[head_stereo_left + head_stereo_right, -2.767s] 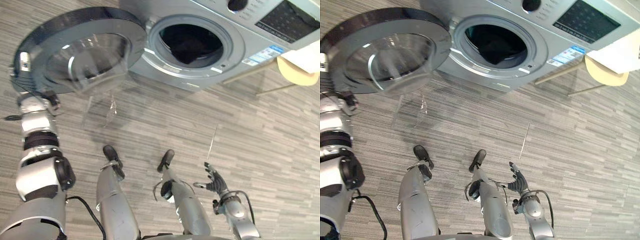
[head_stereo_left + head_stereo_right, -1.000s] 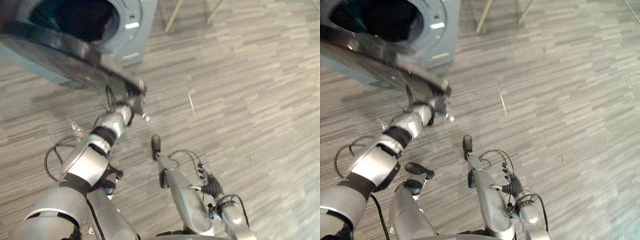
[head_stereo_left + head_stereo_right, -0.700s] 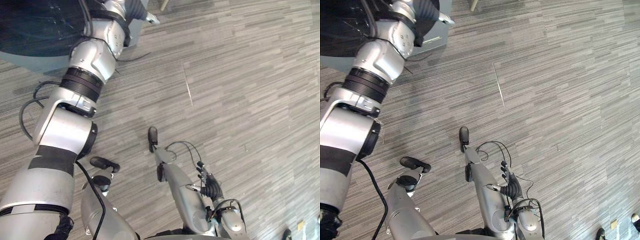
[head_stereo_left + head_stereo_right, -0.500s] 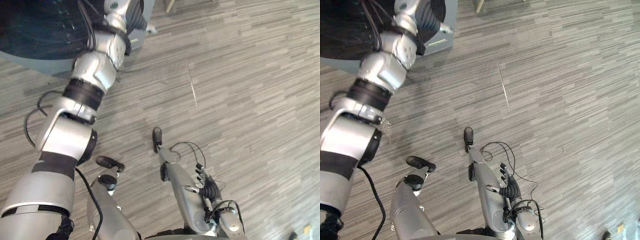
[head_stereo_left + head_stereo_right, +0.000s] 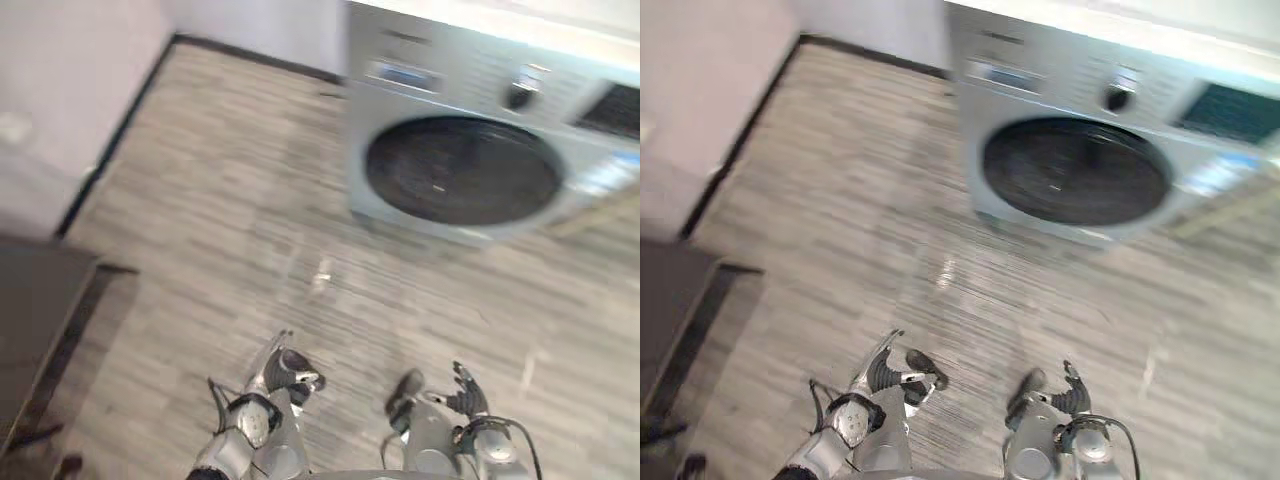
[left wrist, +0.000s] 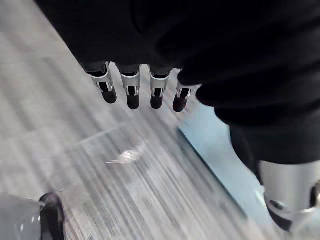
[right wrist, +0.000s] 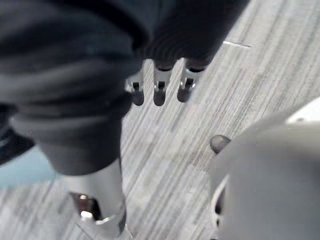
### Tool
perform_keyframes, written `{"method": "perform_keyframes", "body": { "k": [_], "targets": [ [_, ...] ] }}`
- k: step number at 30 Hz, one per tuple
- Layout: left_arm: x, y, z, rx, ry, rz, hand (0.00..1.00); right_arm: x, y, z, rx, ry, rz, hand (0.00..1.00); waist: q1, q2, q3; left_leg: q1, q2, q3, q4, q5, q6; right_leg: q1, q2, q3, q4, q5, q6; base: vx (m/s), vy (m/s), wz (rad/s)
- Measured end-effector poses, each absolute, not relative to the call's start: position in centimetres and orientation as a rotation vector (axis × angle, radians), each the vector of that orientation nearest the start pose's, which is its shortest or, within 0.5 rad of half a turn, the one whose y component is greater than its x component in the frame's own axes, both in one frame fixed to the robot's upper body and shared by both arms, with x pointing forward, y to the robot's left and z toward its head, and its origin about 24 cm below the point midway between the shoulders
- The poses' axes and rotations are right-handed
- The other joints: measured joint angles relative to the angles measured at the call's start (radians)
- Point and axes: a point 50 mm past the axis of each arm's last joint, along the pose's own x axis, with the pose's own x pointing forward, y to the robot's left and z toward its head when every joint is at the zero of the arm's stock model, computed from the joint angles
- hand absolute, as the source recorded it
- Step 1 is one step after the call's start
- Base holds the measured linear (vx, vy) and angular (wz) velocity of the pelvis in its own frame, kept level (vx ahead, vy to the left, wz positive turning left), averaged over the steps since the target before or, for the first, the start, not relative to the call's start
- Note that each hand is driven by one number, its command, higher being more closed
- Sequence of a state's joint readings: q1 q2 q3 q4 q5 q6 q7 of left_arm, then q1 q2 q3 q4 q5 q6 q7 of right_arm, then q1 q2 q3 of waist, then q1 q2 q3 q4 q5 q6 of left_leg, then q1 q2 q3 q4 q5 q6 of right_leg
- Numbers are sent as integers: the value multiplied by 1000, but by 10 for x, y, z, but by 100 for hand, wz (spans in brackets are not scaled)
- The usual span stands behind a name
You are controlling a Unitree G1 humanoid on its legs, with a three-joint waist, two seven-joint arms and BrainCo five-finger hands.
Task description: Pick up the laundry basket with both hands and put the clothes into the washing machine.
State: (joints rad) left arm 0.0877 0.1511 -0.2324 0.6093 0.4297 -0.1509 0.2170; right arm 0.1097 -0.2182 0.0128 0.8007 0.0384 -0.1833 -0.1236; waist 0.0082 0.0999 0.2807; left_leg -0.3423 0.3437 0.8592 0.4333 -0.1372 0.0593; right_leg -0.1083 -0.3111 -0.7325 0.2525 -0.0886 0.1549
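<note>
Washing machine (image 5: 470, 150) closed in eye views

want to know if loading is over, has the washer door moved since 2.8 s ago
Yes. The door has swung shut, flat against the washing machine front; earlier it stood open, swung out to the left of it.

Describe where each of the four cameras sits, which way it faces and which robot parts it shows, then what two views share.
Left eye view: on the head, looking down at the floor and the washing machine, door shut; left hand and right hand at the bottom.
Right eye view: beside it, same scene, slightly shifted.
Left wrist view: on the left wrist, looking along straight fingers at the floor.
Right wrist view: on the right wrist, likewise.
Shared: both eye views show the washing machine and both hands.
</note>
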Motion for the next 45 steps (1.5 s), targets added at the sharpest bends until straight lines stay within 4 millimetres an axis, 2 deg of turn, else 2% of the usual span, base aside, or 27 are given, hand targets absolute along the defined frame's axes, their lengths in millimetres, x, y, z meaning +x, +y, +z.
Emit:
{"method": "perform_keyframes", "body": {
  "k": [1, 2, 3, 4, 5, 6, 7, 8, 9, 10, 11, 13, 14, 15, 16, 18, 19, 22, 25, 27, 28, 33, 38, 41, 42, 43, 45],
  "targets": [
    [177, 158, -97, 583, 482, -128, 0, 142, -235, -119, -214, 735, -224, 0, 2, -3, -3, 17, -26, -25, 1, -19, 3, 27, -31, -6, 36, 2, 2, 347, 379, 181],
    [168, 162, -103, 512, 531, -88, 0, 130, -240, -125, -195, 787, -251, 0, -11, -11, -29, 51, -96, -105, -4, -53, 14, 70, -129, -4, 198, 14, -5, 323, 318, 156],
    [165, 165, -105, 498, 538, -77, 0, 125, -239, -128, -184, 804, -254, 0, -19, -17, -41, 68, -121, -134, -9, -67, 18, 73, -167, 12, 278, 40, -23, 410, 402, 190],
    [160, 170, -106, 480, 545, -47, 0, 124, -238, -129, -165, 811, -257, 0, -25, -29, -52, 116, -173, -197, -33, -86, 23, 42, -223, 105, 442, 140, -141, 348, 245, 158],
    [159, 174, -106, 457, 549, -18, 0, 124, -235, -130, -147, 809, -259, 0, -33, -39, -61, 164, -201, -258, -70, -92, 25, -11, -219, 235, 592, 147, -162, 345, 201, 154],
    [158, 176, -106, 454, 550, -6, 0, 125, -233, -130, -143, 807, -257, 0, -41, -38, -64, 183, -213, -293, -90, -92, 25, -39, -194, 284, 648, 80, -118, 368, 91, 159],
    [159, 182, -105, 431, 555, 34, 0, 125, -230, -130, -136, 802, -252, 0, -51, -50, -73, 225, -231, -356, -129, -91, 23, -89, -126, 340, 698, -22, -108, 321, 50, 125],
    [158, 183, -105, 423, 559, 44, 0, 125, -229, -130, -134, 802, -250, 0, -51, -46, -74, 246, -239, -382, -146, -88, 19, -113, -93, 362, 688, -59, -107, 481, 34, 168],
    [157, 185, -107, 411, 573, 50, 0, 125, -228, -131, -131, 805, -246, 0, -58, -41, -78, 278, -254, -458, -166, -87, 18, -162, -9, 402, 591, -117, -92, 383, -5, 140],
    [158, 184, -107, 411, 575, 47, 0, 124, -228, -131, -131, 807, -244, 0, -63, -42, -78, 288, -259, -493, -173, -87, 18, -180, 30, 436, 538, -132, -95, 461, -75, 197],
    [160, 183, -108, 408, 578, 40, 0, 121, -227, -133, -129, 824, -244, 0, -78, -42, -78, 301, -264, -568, -177, -86, 16, -215, 115, 553, 409, -140, -83, 370, -151, 185],
    [158, 177, -114, 399, 611, -3, 0, 113, -225, -136, -115, 843, -248, 0, -104, -52, -86, 307, -287, -713, -170, -82, -2, -234, 221, 838, 196, -113, -46, 392, -220, 230],
    [157, 174, -116, 396, 621, -18, 0, 111, -225, -137, -110, 851, -251, 0, -105, -55, -88, 310, -295, -749, -162, -85, -19, -230, 227, 907, 159, -89, -42, 361, -263, 245],
    [155, 173, -118, 404, 628, -34, 0, 100, -221, -141, -91, 886, -255, 0, -108, -77, -97, 317, -311, -804, -136, -106, -57, -210, 212, 966, 91, 10, -20, 383, -343, 242],
    [152, 178, -119, 426, 645, -33, 0, 89, -216, -146, -66, 925, -261, 0, -100, -115, -108, 331, -326, -846, -100, -141, -106, -182, 169, 943, 96, 67, 11, 409, -438, 234],
    [145, 168, -126, 412, 685, -57, 0, 89, -222, -146, -77, 937, -263, 0, -80, -65, -127, 319, -257, -871, -68, -151, -121, -160, 206, 848, 129, 48, -13, 256, -351, 124],
    [139, 166, -128, 429, 699, -88, 0, 90, -228, -144, -95, 932, -260, 0, -71, -59, -136, 320, -214, -876, -59, -149, -140, -127, 231, 803, 113, 16, -51, 151, -294, 68],
    [133, 157, -131, 483, 713, -180, 0, 93, -227, -146, -113, 947, -233, 0, -47, -53, -143, 248, -117, -860, 95, -109, -200, -64, 295, 712, 77, -9, -105, 60, -236, 50],
    [133, 153, -132, 499, 713, -218, 0, 90, -228, -149, -122, 986, -237, 0, -47, -61, -156, 250, -59, -719, 94, -64, -169, -30, 308, 677, 36, -3, -127, -5, -247, 37],
    [132, 150, -132, 509, 711, -238, 0, 91, -233, -148, -115, 979, -266, 0, -49, -61, -168, 266, -28, -554, 55, -46, -149, -21, 308, 661, 15, 6, -134, 9, -114, 24],
    [133, 148, -133, 514, 712, -251, 0, 91, -236, -147, -117, 979, -286, 0, -49, -53, -173, 288, -25, -495, 2, -40, -159, -19, 308, 652, 1, 20, -145, 3, -86, 18],
    [129, 151, -137, 520, 750, -249, 0, 93, -230, -148, -104, 973, -285, 0, -48, -38, -183, 322, -60, -499, -121, -29, -179, -7, 305, 649, -64, 75, -139, -62, 31, 7],
    [130, 155, -137, 461, 762, -200, 0, 98, -221, -149, -92, 967, -261, 0, -48, -67, -190, 312, -125, -448, -244, 13, -176, -34, 270, 704, -191, 172, -88, -140, 70, -24],
    [132, 159, -136, 428, 763, -168, 0, 98, -214, -152, -71, 981, -251, 0, -58, -83, -193, 246, -144, -436, -210, 15, -136, -82, 240, 690, -231, 164, -55, -124, 70, -20],
    [132, 162, -136, 407, 770, -138, 0, 96, -220, -152, -87, 1002, -254, 0, -55, -55, -182, 240, -114, -421, -203, 18, -124, -88, 234, 618, -119, 127, -83, -39, 63, 0],
    [129, 167, -136, 396, 783, -112, 0, 89, -218, -155, -82, 1028, -253, 0, -54, -80, -190, 259, -116, -432, -187, 11, -126, -71, 218, 591, -21, 96, -99, 1, 39, 8],
    [123, 180, -138, 363, 811, -43, 0, 80, -214, -158, -80, 1059, -241, 0, -46, -90, -192, 269, -120, -447, -147, -20, -142, -10, 227, 598, -61, 83, -95, -20, 16, 7]
  ]
}}
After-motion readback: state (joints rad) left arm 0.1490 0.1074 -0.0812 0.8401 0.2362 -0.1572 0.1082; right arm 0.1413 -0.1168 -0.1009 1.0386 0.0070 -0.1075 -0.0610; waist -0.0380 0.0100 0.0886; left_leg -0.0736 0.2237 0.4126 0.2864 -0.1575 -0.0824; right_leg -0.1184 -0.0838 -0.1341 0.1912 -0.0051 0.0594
